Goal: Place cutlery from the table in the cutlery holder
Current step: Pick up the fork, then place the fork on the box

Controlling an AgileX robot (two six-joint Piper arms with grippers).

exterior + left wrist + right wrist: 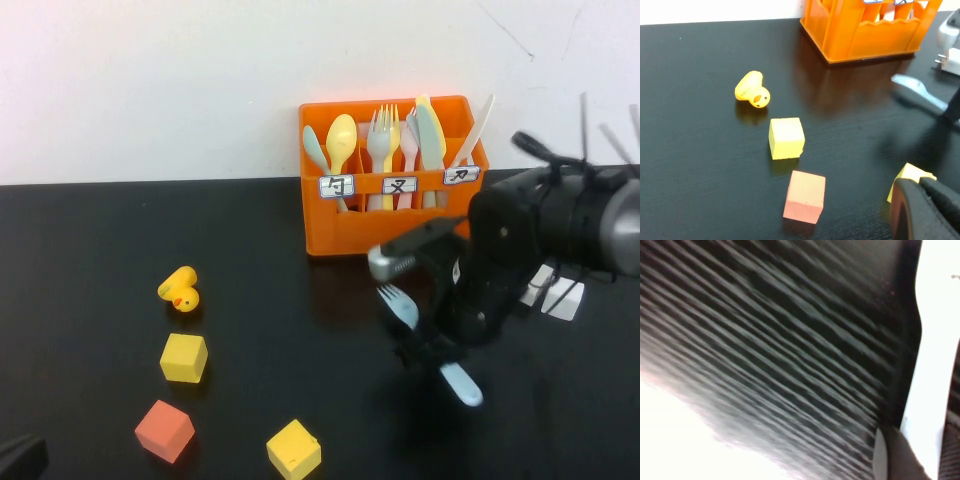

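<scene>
My right gripper [432, 345] is shut on the light blue fork [402, 305] and holds it tilted a little above the black table [90, 240], in front of the orange cutlery holder [380, 228]. The fork's tines point toward the holder and its handle end sticks out toward me. The fork also shows in the left wrist view [917, 90] and as a pale strip in the right wrist view [935, 340]. A pale mint-green knife [430, 135] stands in the holder among other cutlery. My left gripper [922, 200] is shut and empty, high at the near left.
A yellow duck [180, 290], two yellow cubes [184, 357] [294, 449] and a red cube [164, 430] lie left of the fork. A white charger block [556, 292] sits right of the right arm. The holder stands against the white back wall.
</scene>
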